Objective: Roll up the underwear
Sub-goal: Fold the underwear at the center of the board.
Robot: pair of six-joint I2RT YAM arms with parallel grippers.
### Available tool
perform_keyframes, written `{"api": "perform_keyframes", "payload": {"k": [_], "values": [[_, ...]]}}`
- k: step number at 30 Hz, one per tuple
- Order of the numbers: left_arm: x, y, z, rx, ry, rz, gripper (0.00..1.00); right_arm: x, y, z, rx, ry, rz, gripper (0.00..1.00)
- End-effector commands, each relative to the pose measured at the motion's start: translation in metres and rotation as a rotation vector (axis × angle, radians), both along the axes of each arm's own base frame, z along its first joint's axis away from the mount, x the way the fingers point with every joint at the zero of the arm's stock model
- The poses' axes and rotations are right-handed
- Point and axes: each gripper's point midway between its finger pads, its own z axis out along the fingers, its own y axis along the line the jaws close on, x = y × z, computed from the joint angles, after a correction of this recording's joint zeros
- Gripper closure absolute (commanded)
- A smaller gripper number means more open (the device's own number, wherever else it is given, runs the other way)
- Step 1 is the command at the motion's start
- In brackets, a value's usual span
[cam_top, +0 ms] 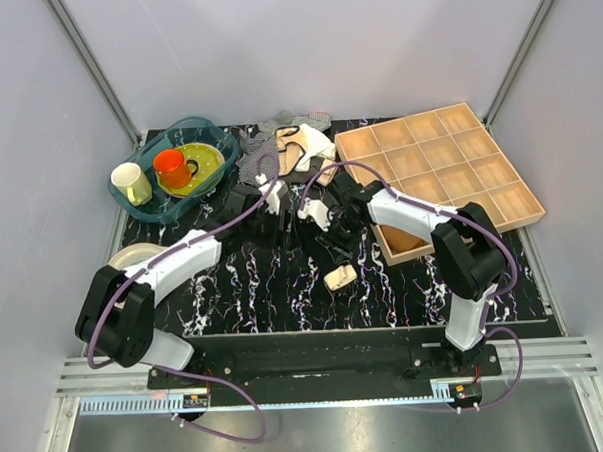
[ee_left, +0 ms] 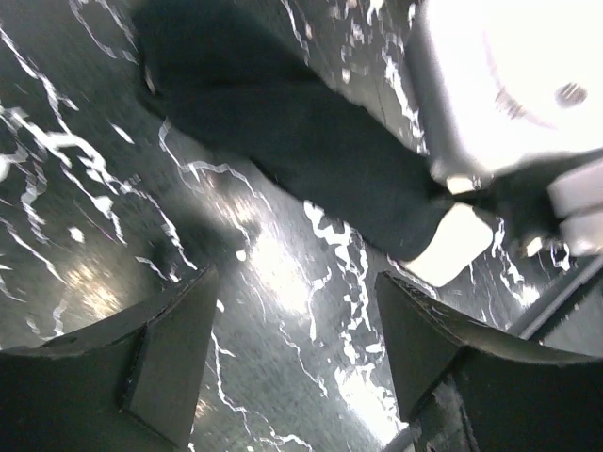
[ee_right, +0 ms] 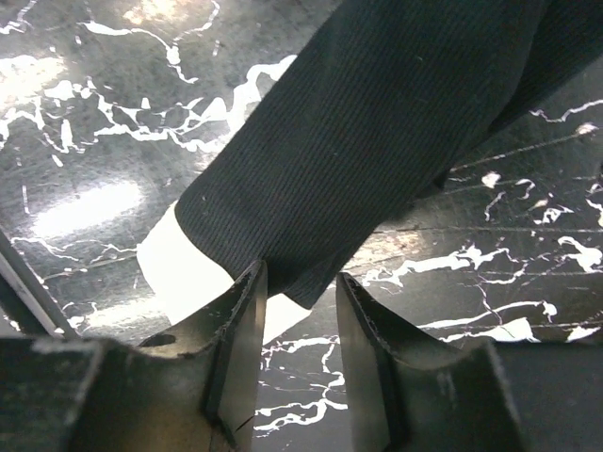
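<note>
The underwear (ee_right: pixel 377 122) is black ribbed fabric lying stretched on the black marble table, with a cream patch (ee_right: pixel 179 268) at its near end. In the top view the patch (cam_top: pixel 339 276) lies at the table's centre. My right gripper (ee_right: pixel 300 282) is open, its jaws a narrow gap apart, and the fabric's near edge lies between its fingertips; it also shows in the top view (cam_top: pixel 335 257). My left gripper (ee_left: pixel 297 320) is open and empty just above the table, with the underwear (ee_left: pixel 301 132) ahead of it and the patch (ee_left: pixel 454 247) to its right. It shows in the top view (cam_top: pixel 285 232).
A blue tray (cam_top: pixel 146 208) at the back left holds a cream mug, an orange cup and a yellow-green plate. A pile of clothes with a striped cloth (cam_top: pixel 258 153) lies at the back centre. A wooden compartment tray (cam_top: pixel 449 164) stands at the right. A plate (cam_top: pixel 131 256) lies at the left edge.
</note>
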Motion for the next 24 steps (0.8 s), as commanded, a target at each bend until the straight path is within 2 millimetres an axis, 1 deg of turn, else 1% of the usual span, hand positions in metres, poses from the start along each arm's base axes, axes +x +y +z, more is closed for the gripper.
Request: {"api": "perform_keyframes", "payload": {"k": [1, 3, 4, 5, 6, 7, 8, 9, 10, 12, 13, 15, 16, 17, 20, 21, 23, 24], "values": [[-0.014, -0.025, -0.006, -0.137, 0.06, -0.08, 0.3, 0.017, -0.01, -0.001, -0.019, -0.049, -0.049, 0.6], [-0.015, -0.042, 0.0, -0.201, 0.069, -0.126, 0.32, 0.018, -0.012, -0.005, -0.02, -0.04, -0.052, 0.63], [-0.017, -0.052, -0.003, -0.22, 0.083, -0.151, 0.34, 0.017, -0.011, -0.005, -0.012, -0.033, -0.051, 0.64], [-0.018, -0.058, -0.002, -0.231, 0.095, -0.164, 0.35, 0.016, -0.011, -0.006, -0.007, -0.027, -0.043, 0.64], [-0.015, -0.068, 0.005, -0.26, 0.092, -0.173, 0.36, 0.014, -0.011, -0.008, -0.005, -0.018, -0.042, 0.64], [-0.015, -0.075, 0.002, -0.275, 0.113, -0.187, 0.42, 0.011, -0.009, -0.008, 0.006, -0.009, -0.035, 0.64], [-0.014, -0.08, 0.001, -0.283, 0.127, -0.193, 0.44, 0.011, -0.009, -0.007, 0.014, -0.011, -0.027, 0.65], [-0.011, -0.085, 0.005, -0.298, 0.135, -0.189, 0.45, 0.009, -0.009, -0.009, 0.015, -0.003, -0.024, 0.65], [-0.01, -0.088, -0.003, -0.292, 0.153, -0.186, 0.48, 0.007, -0.007, -0.008, 0.025, -0.001, -0.018, 0.65], [-0.007, -0.093, -0.006, -0.303, 0.173, -0.177, 0.5, 0.006, -0.008, -0.007, 0.032, 0.0, -0.013, 0.65], [-0.005, -0.096, -0.009, -0.316, 0.178, -0.178, 0.55, 0.006, -0.007, -0.007, 0.036, -0.006, -0.01, 0.65], [-0.003, -0.1, -0.014, -0.332, 0.203, -0.168, 0.58, 0.006, -0.007, -0.007, 0.04, -0.008, -0.008, 0.66], [-0.001, -0.103, -0.012, -0.348, 0.197, -0.175, 0.63, 0.005, -0.007, -0.007, 0.041, -0.007, -0.009, 0.66], [0.0, -0.104, -0.018, -0.35, 0.212, -0.169, 0.64, 0.006, -0.008, -0.007, 0.04, -0.006, -0.011, 0.65], [0.002, -0.109, -0.022, -0.391, 0.233, -0.152, 0.65, 0.004, -0.008, -0.006, 0.049, -0.002, -0.014, 0.66], [0.005, -0.111, -0.02, -0.409, 0.217, -0.152, 0.66, 0.004, -0.007, -0.006, 0.06, 0.005, -0.017, 0.66], [0.003, -0.109, -0.024, -0.428, 0.236, -0.124, 0.67, 0.005, -0.007, -0.003, 0.076, 0.017, -0.033, 0.66], [0.008, -0.109, -0.022, -0.448, 0.215, -0.112, 0.67, 0.006, -0.007, 0.0, 0.099, 0.027, -0.041, 0.66]]}}
